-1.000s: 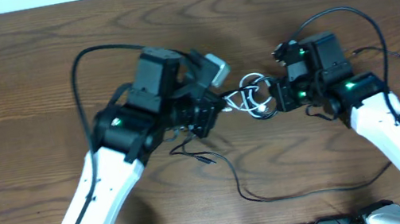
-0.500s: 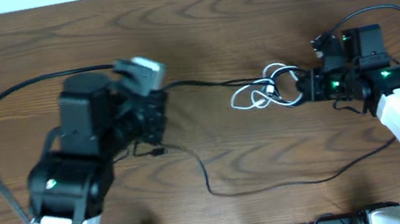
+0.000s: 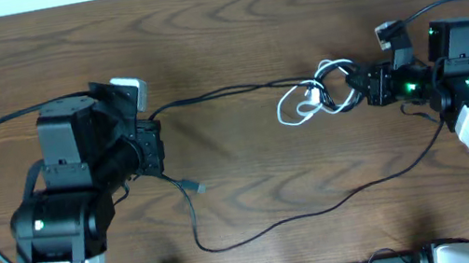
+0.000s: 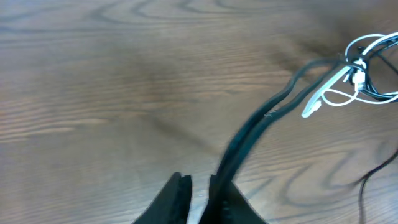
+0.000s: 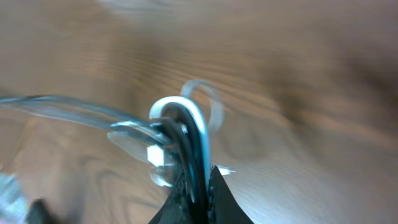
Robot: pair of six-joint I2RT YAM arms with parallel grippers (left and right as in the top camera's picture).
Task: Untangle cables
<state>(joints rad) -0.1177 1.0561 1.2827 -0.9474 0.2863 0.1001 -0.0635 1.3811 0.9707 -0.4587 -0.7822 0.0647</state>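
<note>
Closest to me, the slack of the thin black cord [image 3: 322,208] sags along the near edge of the brown wood-grain bench [image 3: 226,19], dipping lowest below the left arm. Half a second ago that low point sat more toward the middle. A small plug end [image 3: 194,187] lies just past it, near the left claw [image 3: 158,148], about where it was before.

In the wrist view the left claw's fingers [image 4: 227,200] stand a sliver apart, with bench showing between them. The black cord runs up from beside the right finger, too blurred for me to tell whether it is pinched or loose. Since half a second ago this claw has shifted a little further left.

From there the black cord stretches nearly straight across the bench to the tangle [image 3: 322,89]. There the short white cord [image 3: 292,108] sits in small loops with black strands through them, right of centre.

The right claw [image 3: 368,91] is clamped tight on the tangle's right side. Its wrist view shows black strands and a white loop coming straight out of the closed tips. It has moved slightly right and away.

A second ago both claws were near mid-bench, a tangle's width apart. Now they are well apart.
</note>
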